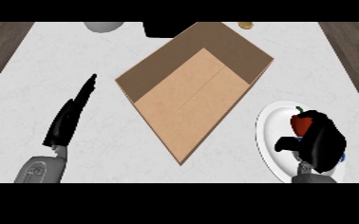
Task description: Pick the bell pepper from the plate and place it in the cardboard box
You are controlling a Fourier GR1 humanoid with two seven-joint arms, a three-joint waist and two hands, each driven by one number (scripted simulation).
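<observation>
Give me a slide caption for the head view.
Right hand closing on bell pepper on plate, beside cardboard box.

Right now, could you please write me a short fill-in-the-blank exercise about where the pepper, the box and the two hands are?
1. The red bell pepper lies on the white ____.
2. The hand closing round the pepper is the robot's ____ hand.
3. The cardboard box holds ____ at this moment.
4. The left hand, with straight fingers, shows on the box's ____ side in the head view.

Missing words: plate; right; nothing; left
</observation>
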